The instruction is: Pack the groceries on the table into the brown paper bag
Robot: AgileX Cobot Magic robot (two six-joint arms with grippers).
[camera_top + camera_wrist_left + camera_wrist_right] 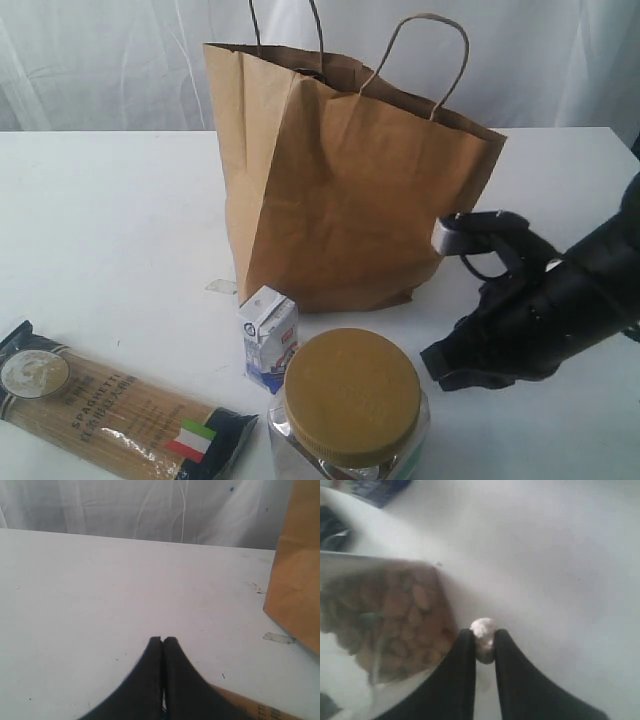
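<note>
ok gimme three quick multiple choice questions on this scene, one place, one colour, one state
1. Where is the small carton? A) in front of the brown paper bag B) inside it C) behind it
2. What colour is the jar lid? A) red B) mustard C) blue
3. The left gripper is: A) wide open B) shut, empty C) holding the carton
Answers: 1 A, it stands on the table before the bag; 2 B, the lid looks mustard; 3 B, its jaws meet, nothing between.
</note>
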